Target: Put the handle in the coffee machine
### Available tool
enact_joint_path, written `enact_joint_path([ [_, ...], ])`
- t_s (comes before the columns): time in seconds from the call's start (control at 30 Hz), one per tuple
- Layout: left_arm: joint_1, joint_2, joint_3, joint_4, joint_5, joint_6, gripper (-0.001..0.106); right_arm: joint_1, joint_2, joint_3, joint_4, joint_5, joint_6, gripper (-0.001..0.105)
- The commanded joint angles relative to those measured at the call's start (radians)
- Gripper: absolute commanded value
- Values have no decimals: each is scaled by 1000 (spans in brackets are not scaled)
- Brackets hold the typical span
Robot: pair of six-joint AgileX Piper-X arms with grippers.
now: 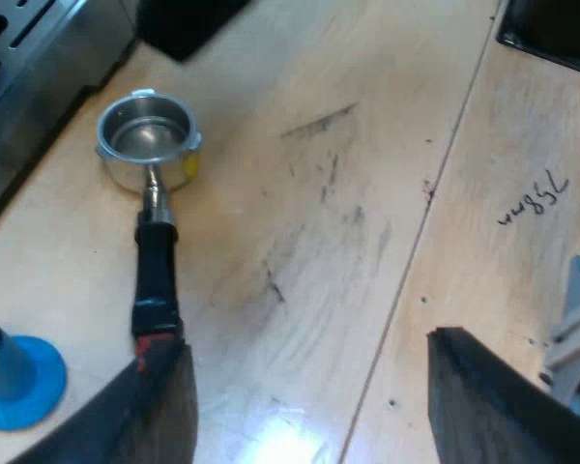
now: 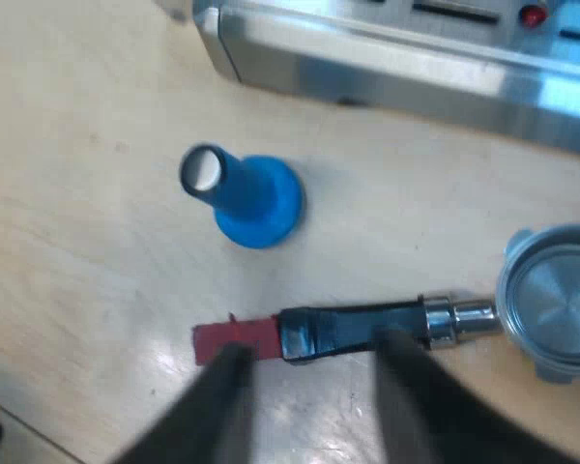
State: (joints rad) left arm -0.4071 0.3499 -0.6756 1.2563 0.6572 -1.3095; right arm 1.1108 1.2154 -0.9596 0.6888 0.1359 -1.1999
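The metal holder lies loose on the wooden table, its round basket [image 1: 147, 140] [image 2: 556, 300] open upward beside the espresso machine. Its dark handle [image 1: 157, 275] [image 2: 353, 329] runs away from the machine and ends in red [image 1: 153, 346] [image 2: 230, 340]. My left gripper [image 1: 309, 411] hangs open above the table, one finger [image 1: 140, 416] overlapping the red end, the other finger [image 1: 493, 401] far off over bare wood. My right gripper [image 2: 314, 372] is open above the handle, with one finger [image 2: 222, 406] by the red end and one finger [image 2: 416, 387] over the black part. Neither gripper holds anything.
A blue tamper [image 1: 17, 379] [image 2: 249, 201] stands on the table between the handle's red end and the machine. The espresso machine's steel front [image 1: 29, 68] [image 2: 416, 58] borders the work area. Handwriting [image 1: 534, 198] marks the wood, and a black object [image 1: 551, 29] sits beyond it.
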Motion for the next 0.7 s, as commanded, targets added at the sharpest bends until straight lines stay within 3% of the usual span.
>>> enact_joint_path([
  [0.03, 1, -29, -5, 26, -1, -1, 55, -1, -29, -15, 17, 15, -36, 61],
  [0.2, 1, -123, -16, 61, -1, -31, 55, -1, -63, -24, 110, 109, -36, 68],
  [0.47, 1, -190, -60, 71, -1, -79, 55, -1, -73, -27, 194, 138, -47, 86],
  [0.7, 1, -202, -68, 70, -18, -79, 55, -21, -42, -27, 208, 148, -105, 86],
])
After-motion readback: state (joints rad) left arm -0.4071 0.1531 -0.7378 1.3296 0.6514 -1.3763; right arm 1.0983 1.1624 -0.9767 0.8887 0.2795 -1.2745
